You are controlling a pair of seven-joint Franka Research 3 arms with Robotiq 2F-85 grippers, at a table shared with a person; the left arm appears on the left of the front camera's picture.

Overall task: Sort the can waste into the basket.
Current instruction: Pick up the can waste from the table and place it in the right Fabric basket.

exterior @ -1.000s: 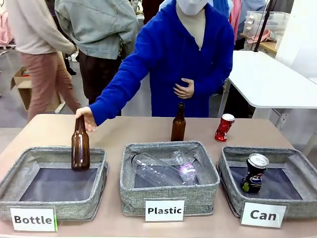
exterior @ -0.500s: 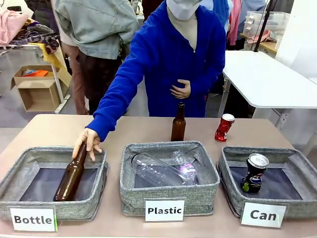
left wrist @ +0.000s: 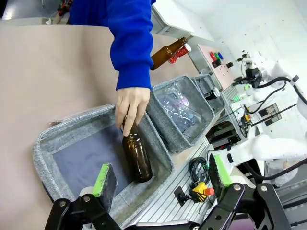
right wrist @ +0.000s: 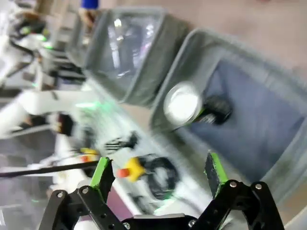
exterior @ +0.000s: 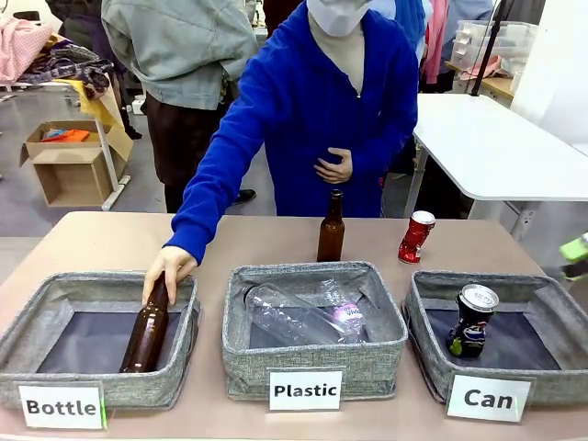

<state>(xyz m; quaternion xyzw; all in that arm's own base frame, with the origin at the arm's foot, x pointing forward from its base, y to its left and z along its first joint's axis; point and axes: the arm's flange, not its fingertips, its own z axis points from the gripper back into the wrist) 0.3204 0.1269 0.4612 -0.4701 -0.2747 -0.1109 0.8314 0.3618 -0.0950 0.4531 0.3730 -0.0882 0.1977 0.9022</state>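
**Front view: a bottle going down on the left, one can still waiting outside**

The person's hand [exterior: 170, 266] is laying a brown glass bottle [exterior: 147, 331] into the Bottle basket [exterior: 37, 317]. A second ago that bottle was standing upright at the rim. Now it is leaning low against the basket's wall, with the hand resting on its neck. At the right edge, a blurred green pad of the right tool [exterior: 576, 258] is coming into the picture where nothing was showing before. My reading is that the right arm is setting off towards the cans.

The black can [exterior: 472, 322] is standing dented inside the Can basket [exterior: 542, 289], behind its white card [exterior: 488, 398]. The red and white can [exterior: 415, 237] is standing on the worktop [exterior: 230, 241] just behind that basket, not touching it, so half the sorting is still waiting.

The right wrist view is smearing with motion. There the right tool's jaws are standing wide with nothing between them, looking down on the black can. In the left wrist view, the left tool [left wrist: 162, 175] is hanging wide and empty above the Bottle basket's near side.

A second brown bottle [exterior: 331, 228] is standing upright near the red and white can, on its left but apart from it. A careless reach could be tipping it. The Plastic basket [exterior: 312, 358] is holding a clear plastic bottle [exterior: 294, 317] and is lying out of the way.
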